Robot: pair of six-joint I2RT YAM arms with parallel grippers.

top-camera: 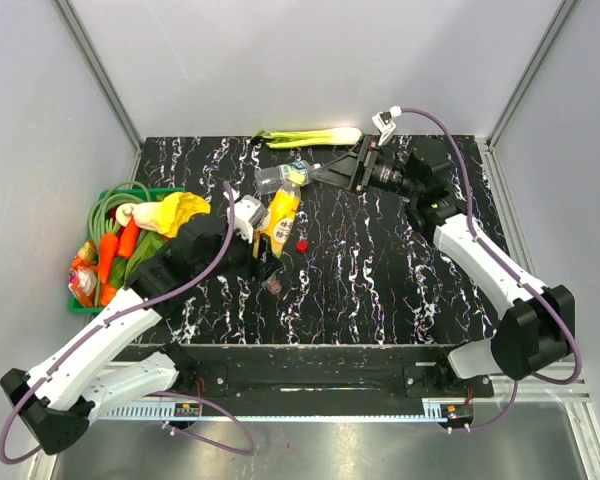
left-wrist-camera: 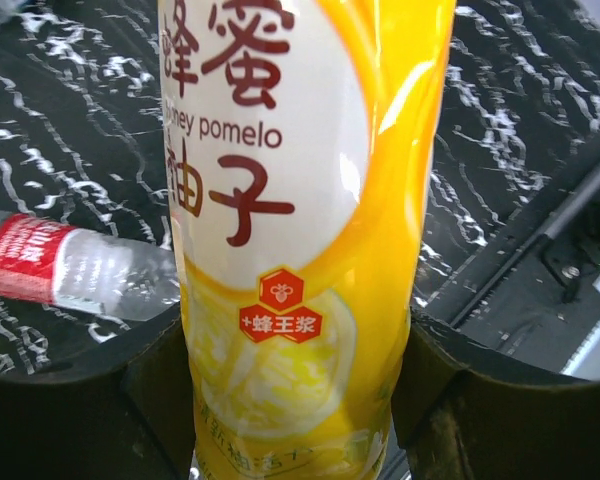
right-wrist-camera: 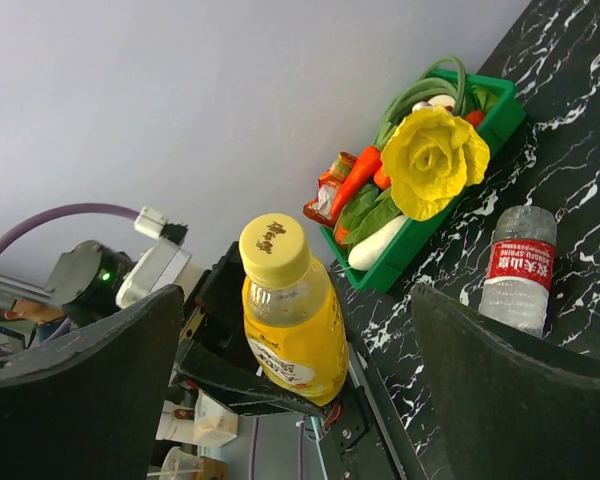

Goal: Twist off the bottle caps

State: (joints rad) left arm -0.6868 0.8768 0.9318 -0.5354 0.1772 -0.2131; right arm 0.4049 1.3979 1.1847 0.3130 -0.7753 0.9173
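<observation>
Left end effector [left-wrist-camera: 300, 400] hugs the small yellow-orange plastic juice bottle [left-wrist-camera: 300, 200] low down, mid frame in top view. Its round yellow cap [right-wrist-camera: 273, 250] is on. Right end effector [right-wrist-camera: 298, 320] is wide open, apart from cap. Tip: center on cap, squeeze firm, twist; left must grip tight so btl can't spin.

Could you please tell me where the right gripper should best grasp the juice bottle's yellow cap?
Pinch the yellow cap by its round side wall, coming straight in from the cap end. The left gripper clamps the juice bottle lower down, so the cap stands bare, facing the open right gripper.
</observation>
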